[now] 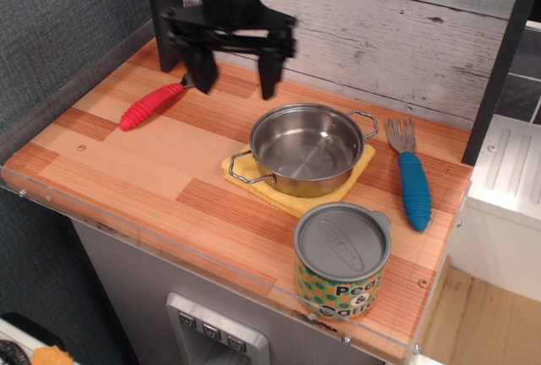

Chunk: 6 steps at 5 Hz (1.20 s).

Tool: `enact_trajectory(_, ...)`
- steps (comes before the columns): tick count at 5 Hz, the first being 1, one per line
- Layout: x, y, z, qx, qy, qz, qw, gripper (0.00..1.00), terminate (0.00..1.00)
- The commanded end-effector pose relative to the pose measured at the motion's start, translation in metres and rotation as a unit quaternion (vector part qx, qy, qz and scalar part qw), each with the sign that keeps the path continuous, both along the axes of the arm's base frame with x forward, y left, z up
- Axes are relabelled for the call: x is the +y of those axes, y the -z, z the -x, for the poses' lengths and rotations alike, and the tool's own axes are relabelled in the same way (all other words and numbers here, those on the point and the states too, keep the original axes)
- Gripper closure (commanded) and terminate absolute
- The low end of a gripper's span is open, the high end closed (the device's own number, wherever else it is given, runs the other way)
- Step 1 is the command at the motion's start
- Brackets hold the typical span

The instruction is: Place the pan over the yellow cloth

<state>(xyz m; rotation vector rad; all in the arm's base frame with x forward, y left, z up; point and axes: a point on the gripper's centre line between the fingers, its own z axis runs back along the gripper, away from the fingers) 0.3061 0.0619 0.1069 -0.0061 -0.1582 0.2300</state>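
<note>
The pan (308, 150) sat on the yellow cloth (288, 197) near the centre of the frame, upright and empty, with cloth edges showing at its lower left and right sides. One wire loop handle pointed toward lower left, the other toward upper right. The claw (236, 84) hung in the upper left of the frame, above the worktop (144, 162) and clear of the pan, its two fingers spread wide apart and holding nothing. A red-handled spoon (152, 104) lay at the left, its bowl partly hidden behind the claw. A blue-handled fork (412, 177) lay right of the pan. A lidded patterned can (341, 259) stood at lower right, near the worktop's front edge.
</note>
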Motion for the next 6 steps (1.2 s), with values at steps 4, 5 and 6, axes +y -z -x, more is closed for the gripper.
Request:
enact_trajectory(4,-0.01,-0.087,0.072,-0.015,0.015,0.012,0.9997,0.0,0.0)
enact_trajectory(5,-0.016,-0.096,0.081,-0.019,0.009,0.015,0.9997,0.0,0.0)
enact_trajectory(6,-0.022,-0.106,0.092,-0.032,-0.013,0.02,0.9992,0.0,0.0)
